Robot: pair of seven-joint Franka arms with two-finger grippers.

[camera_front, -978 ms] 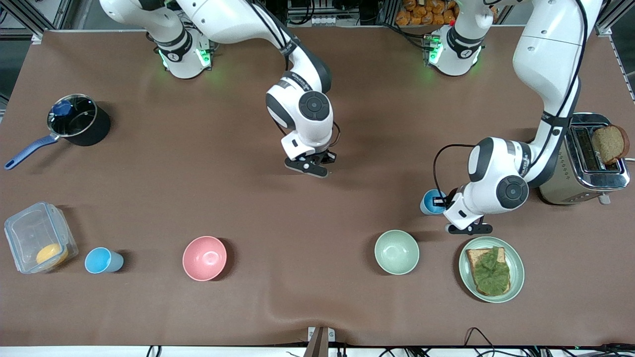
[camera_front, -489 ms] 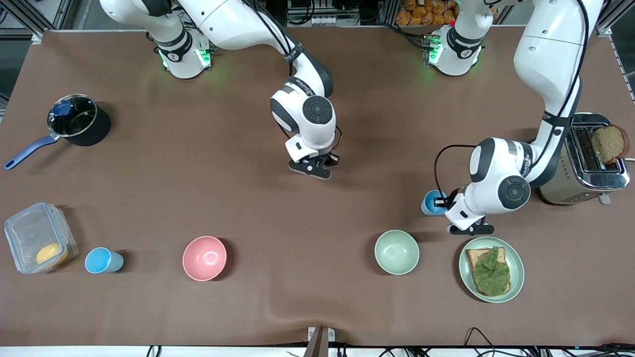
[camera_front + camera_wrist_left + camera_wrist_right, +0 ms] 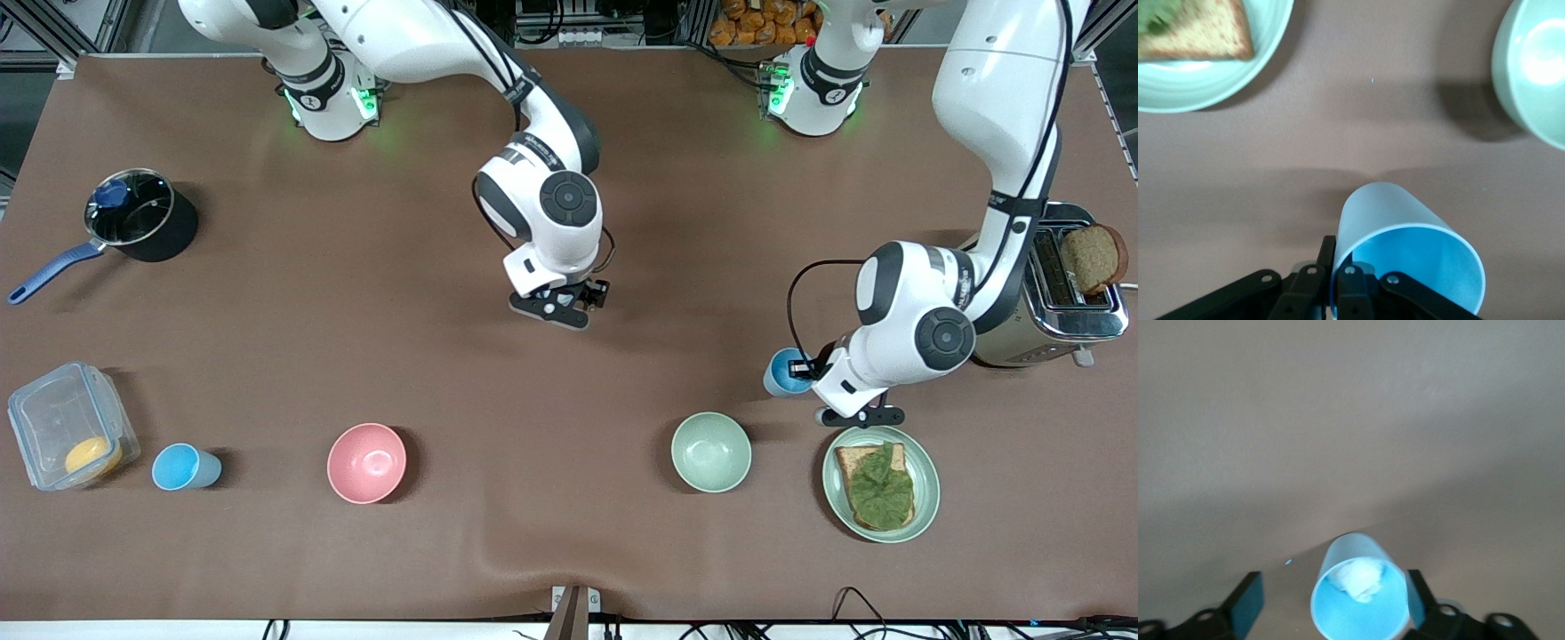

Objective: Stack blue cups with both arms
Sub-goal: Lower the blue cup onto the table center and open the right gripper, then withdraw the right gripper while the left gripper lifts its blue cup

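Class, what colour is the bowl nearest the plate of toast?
Pale green bowl, best in the front view; its rim also shows in the left wrist view.

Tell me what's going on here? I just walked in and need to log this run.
The left gripper has pinched the wall of a bright blue cup and holds it tilted over the table between the pale green bowl and the toast plate. The right gripper is open around a whitish-inside blue cup mid-table. A third blue cup stands beside the plastic container. Nothing is stacked yet.
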